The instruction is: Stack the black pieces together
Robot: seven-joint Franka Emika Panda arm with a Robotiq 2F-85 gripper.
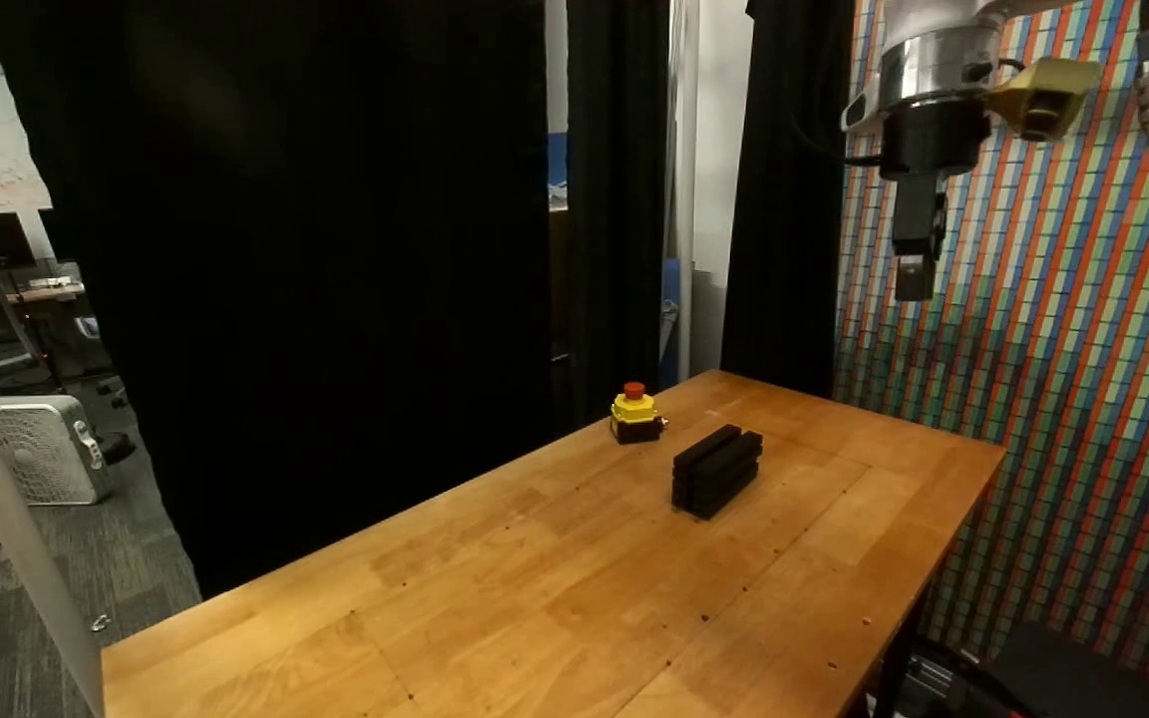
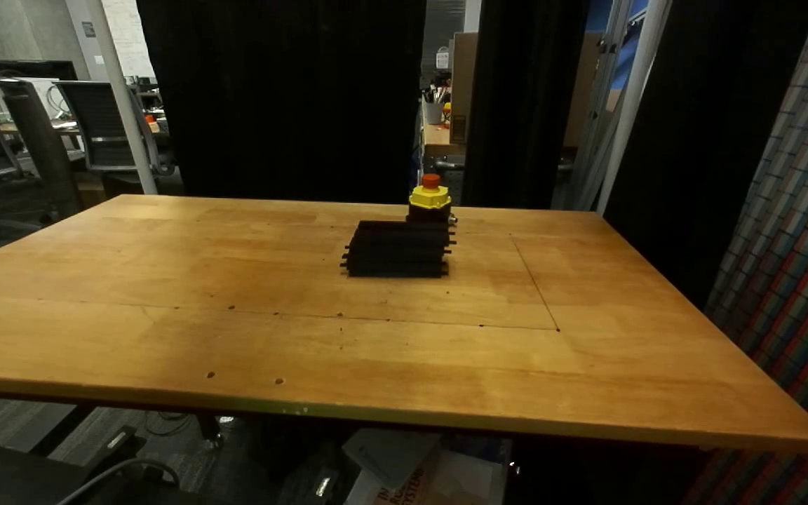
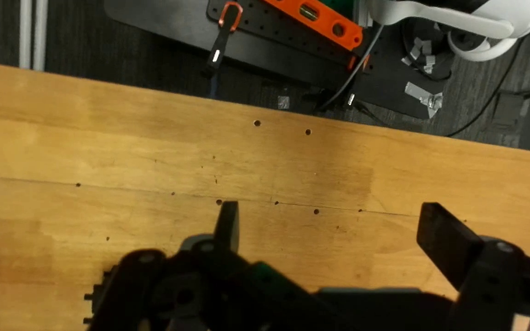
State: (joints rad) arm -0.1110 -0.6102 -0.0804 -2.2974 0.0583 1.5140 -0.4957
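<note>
Wrist view: your gripper [image 3: 329, 210] has its fingers [image 3: 228, 225] spread wide, with the wood of the table [image 3: 269, 170] showing in the gap. The black bars [image 3: 97, 299] are at the lower left, off to one side of that gap; you see just a bit of one end, the gripper standing in front.

In both exterior views you have the bars sitting on the table, packed into one compact block. In an exterior view the bars [image 1: 724, 474] show a groove along the top, two lying side by side there, with more layers beneath. In an exterior view you see small tabs [image 2: 452, 243] jutting from both ends.

Your gripper [image 1: 914, 289] hangs well above the table in an exterior view, pointing down against a striped backdrop [image 1: 1063, 299]. The button [image 1: 634, 407], red over yellow, stands upright near the bars but apart from them, by the table edge facing the black curtain [image 1: 285, 249]. In an exterior view the bars partly hide its base [image 2: 428, 214].
</note>
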